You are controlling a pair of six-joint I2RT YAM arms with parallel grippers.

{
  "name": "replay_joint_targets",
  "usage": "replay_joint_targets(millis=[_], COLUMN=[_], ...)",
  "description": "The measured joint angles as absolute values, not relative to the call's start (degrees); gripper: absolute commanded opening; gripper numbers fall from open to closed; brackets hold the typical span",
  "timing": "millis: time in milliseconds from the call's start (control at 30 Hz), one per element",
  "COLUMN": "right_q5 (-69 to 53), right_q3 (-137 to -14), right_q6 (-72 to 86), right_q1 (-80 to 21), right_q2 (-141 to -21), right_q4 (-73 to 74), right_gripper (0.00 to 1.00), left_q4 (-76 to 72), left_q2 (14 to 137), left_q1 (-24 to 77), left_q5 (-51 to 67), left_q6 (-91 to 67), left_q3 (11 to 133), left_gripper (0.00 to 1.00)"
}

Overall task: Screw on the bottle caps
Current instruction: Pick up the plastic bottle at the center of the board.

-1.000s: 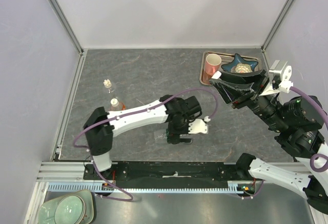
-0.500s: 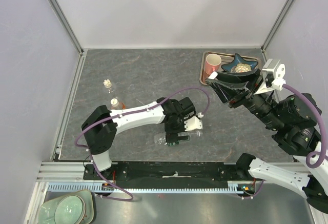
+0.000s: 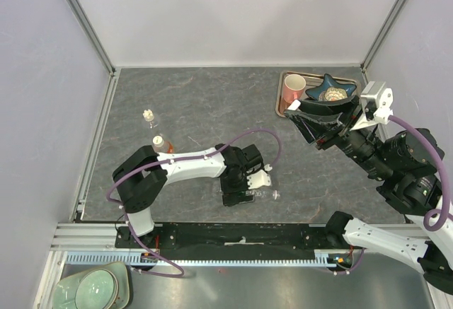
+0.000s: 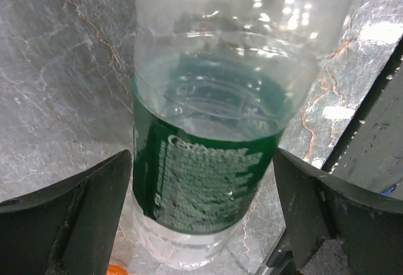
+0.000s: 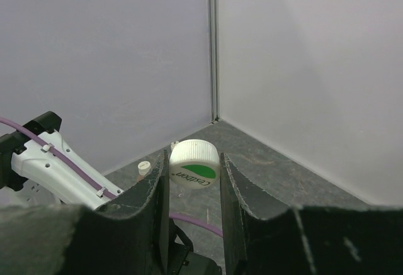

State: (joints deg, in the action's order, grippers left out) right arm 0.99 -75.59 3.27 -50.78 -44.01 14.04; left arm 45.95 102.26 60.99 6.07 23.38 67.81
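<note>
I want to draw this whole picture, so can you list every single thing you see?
Green-label bottle: one, clear, lying on the table, near middle.
Orange bottle: one, orange, standing at the left.
Tiny clear bottle: one, clear, standing behind the orange one.
Cap: one, white with green print, in the right end effector.
Tray: one, metal, far right corner.
Mug: one, pink, in the tray.
Dish: one, blue, star-shaped, beside the mug.
Bowl: one, pale green, off the table, bottom left.
Table: one, grey.
Left end effector: one, black, open around the lying bottle.
Right end effector: one, black, shut on the cap, raised.
</note>
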Motion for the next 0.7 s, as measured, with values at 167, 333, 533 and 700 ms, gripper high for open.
replay_joint_targets(millis=[167, 333, 533, 700], right_q5=[1.02, 1.02, 1.02, 1.02], right_q3=[-75.59, -75.59, -75.59, -75.59], right_q6=[3.29, 3.4, 3.49, 3.62], right_q1=[-50.78, -50.78, -50.78, -50.78], right_q2=[-44.05, -44.21, -44.21, -44.21], right_q4=[14.13, 14.28, 14.31, 14.31], right_gripper=[0.22, 0.22, 0.22, 0.21], left_q4=[43.44, 41.04, 40.38, 41.93], left_q2=[102.5, 102.59, 102.59, 101.08], left_q1=[60.99, 60.99, 60.99, 60.99], left_q5=[6.09, 6.07, 6.0, 4.73], left_q6=[23.4, 23.24, 22.31, 21.89], left_q3=[65.84, 65.12, 65.12, 65.52], left_gripper=[0.99, 0.84, 0.66, 0.66])
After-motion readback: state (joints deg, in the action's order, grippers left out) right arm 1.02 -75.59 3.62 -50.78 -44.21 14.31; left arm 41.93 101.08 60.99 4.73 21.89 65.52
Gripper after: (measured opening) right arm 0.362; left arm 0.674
